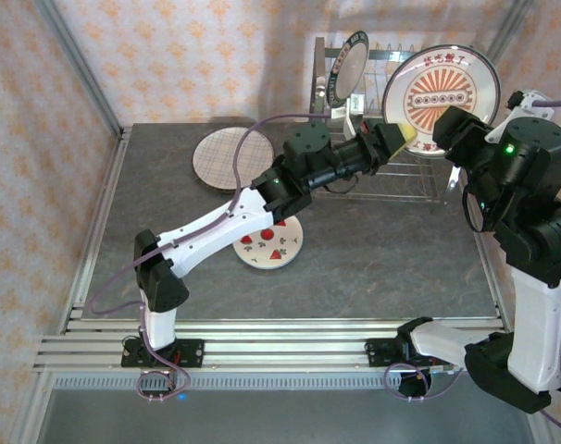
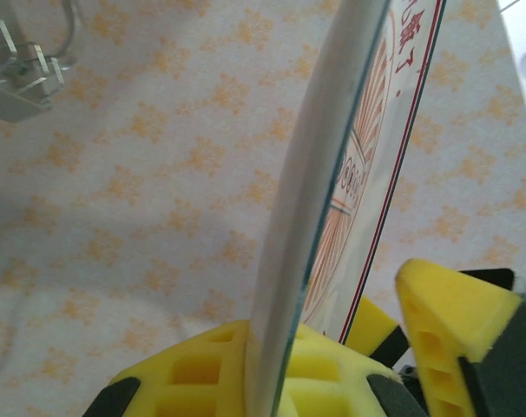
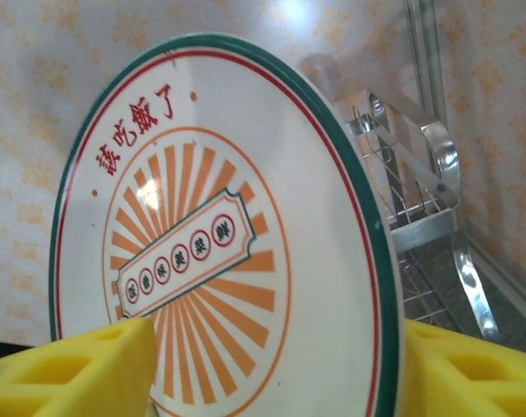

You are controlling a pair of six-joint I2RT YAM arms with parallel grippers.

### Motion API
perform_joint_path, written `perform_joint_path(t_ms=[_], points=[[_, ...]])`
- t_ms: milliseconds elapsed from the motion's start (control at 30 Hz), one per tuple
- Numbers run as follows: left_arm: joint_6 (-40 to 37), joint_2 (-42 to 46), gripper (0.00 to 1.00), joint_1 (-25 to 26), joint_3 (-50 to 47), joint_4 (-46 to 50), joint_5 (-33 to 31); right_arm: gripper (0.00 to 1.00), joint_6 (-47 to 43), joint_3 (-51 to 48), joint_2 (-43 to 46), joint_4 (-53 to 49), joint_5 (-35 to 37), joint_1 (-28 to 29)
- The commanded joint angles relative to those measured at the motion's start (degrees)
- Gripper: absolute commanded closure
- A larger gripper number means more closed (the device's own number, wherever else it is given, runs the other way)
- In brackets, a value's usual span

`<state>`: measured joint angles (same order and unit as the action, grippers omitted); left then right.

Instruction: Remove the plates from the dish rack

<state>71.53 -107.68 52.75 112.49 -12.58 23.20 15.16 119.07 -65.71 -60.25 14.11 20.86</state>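
- Yellow pads (image 2: pixel 211 347) of the left gripper (image 2: pixel 272 382) pinch the lower rim of the sunburst plate (image 2: pixel 367 174) from both faces; the rim runs straight up between them in the left wrist view
- sunburst plate: white, green-edged, with orange rays and red characters; it is held nearly upright at about 1 o'clock, high above the table (image 1: pixel 382 259), over the right end of the dish rack (image 1: pixel 392 180); its bottom edge is clear of the slots
- right gripper (image 3: pixel 272 365): its fingers (image 3: pixel 81 369) stand wide, one pad in front of the plate's printed face at 7 o'clock in its wrist view, the other just beside the rim at 5 o'clock; neither visibly presses the plate
- dish rack: chrome wire, against the far wall at 1 o'clock; a dark-rimmed plate (image 1: pixel 347 67) stands upright in its left end
- plaid plate (image 1: pixel 227 157) lies flat at 11 o'clock on the table, well apart from the rack
- strawberry plate (image 1: pixel 271 242) lies flat near the table's middle, partly under the left arm
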Motion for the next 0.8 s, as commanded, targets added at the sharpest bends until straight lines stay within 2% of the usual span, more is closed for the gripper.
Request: perform_joint_path(t_ms=[0, 333, 467, 667, 767], points=[[-3.9, 4.7, 1.00, -1.1, -1.5, 0.6, 2.7, 0.26, -1.4, 0.6, 0.8, -0.8, -1.3, 0.2], [-5.8, 12.1, 1.00, -4.7, -8.5, 5.4, 7.1, 0.17, -2.6, 1.3, 1.0, -2.0, -2.2, 0.2], [-7.7, 15.3, 1.00, -6.4, -10.6, 10.3, 10.2, 0.14, -3.6, 0.8, 1.3, -2.2, -5.1, 0.2], [-10.3, 22.2, 1.00, -9.6, -17.3, 17.4, 13.2, 0.09, -6.2, -3.5, 2.9, 1.8, -15.7, 0.1], [-11.7, 25.8, 1.00, -11.6, -20.9, 20.7, 14.9, 0.08, -7.7, -6.0, 3.2, 4.7, -24.5, 0.2]])
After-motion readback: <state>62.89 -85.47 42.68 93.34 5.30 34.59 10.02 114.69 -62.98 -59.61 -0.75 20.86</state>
